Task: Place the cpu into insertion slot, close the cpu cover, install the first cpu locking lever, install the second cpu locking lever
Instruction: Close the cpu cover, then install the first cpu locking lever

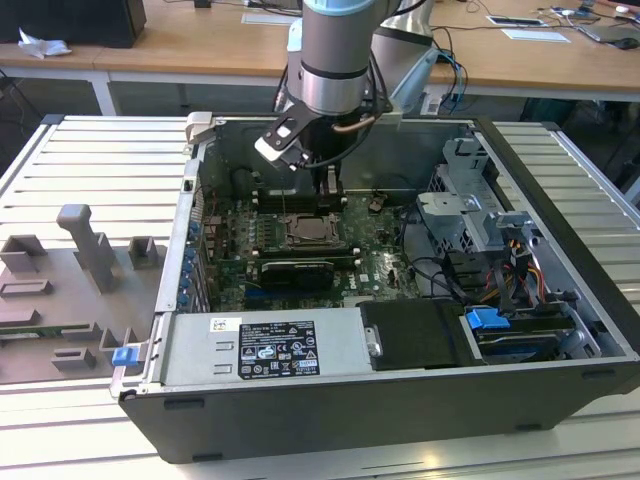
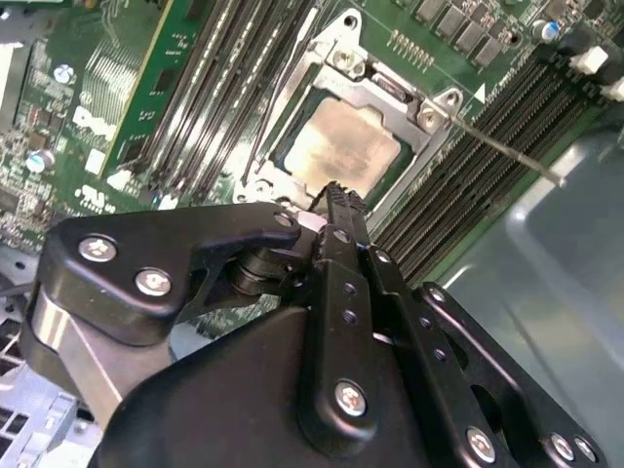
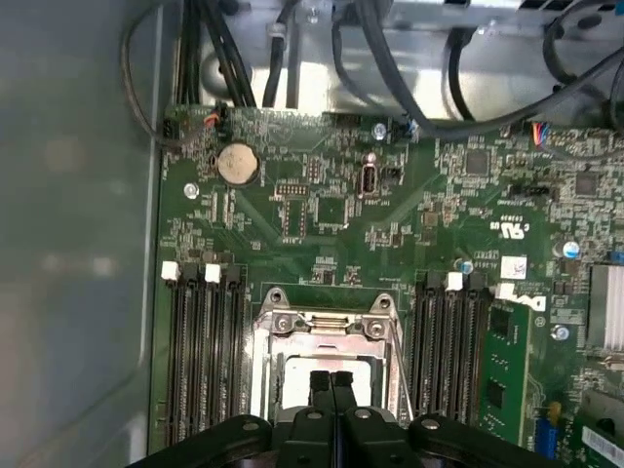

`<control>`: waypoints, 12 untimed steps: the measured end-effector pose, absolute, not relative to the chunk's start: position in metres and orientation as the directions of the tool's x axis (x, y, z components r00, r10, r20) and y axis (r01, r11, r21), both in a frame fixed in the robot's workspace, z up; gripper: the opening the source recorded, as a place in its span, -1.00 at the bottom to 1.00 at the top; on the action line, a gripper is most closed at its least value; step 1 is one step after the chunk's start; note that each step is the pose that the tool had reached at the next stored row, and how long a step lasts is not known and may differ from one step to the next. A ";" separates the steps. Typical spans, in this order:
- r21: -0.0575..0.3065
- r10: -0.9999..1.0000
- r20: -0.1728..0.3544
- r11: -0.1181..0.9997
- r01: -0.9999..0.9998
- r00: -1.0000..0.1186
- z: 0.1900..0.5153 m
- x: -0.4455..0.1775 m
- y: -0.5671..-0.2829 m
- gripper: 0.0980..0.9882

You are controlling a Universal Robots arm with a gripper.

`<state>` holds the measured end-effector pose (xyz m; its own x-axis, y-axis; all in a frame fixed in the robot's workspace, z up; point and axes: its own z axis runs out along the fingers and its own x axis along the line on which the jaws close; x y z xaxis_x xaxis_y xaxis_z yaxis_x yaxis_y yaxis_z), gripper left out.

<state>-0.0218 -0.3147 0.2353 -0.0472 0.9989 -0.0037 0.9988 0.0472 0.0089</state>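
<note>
The cpu (image 2: 343, 146) has a pale, matt metal face with a faintly mottled look. Around it, the cpu cover (image 2: 375, 95) is bright, smooth silver metal. The gripper (image 2: 336, 193) is matt black with shiny screw heads. The motherboard (image 3: 331, 210) is glossy green. In the exterior view, the computer case (image 1: 330, 425) is dark matt metal on a pale ribbed metal bench (image 1: 560, 440). The desks (image 1: 200, 45) behind look like smooth light wood.

I get open top access over cpu socket | memory slots (image 3: 200, 361) flank it | drive cage (image 1: 465, 195), cables (image 1: 440, 270) crowd exterior view's right
</note>
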 end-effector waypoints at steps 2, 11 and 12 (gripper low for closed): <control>0.009 0.999 -0.004 0.048 0.999 -0.048 0.232 -0.024 -0.315 -0.98; 0.009 0.999 -0.003 0.049 0.999 -0.049 0.230 -0.037 -0.315 -0.98; 0.009 0.999 -0.003 0.049 0.999 -0.049 0.230 -0.038 -0.315 -0.98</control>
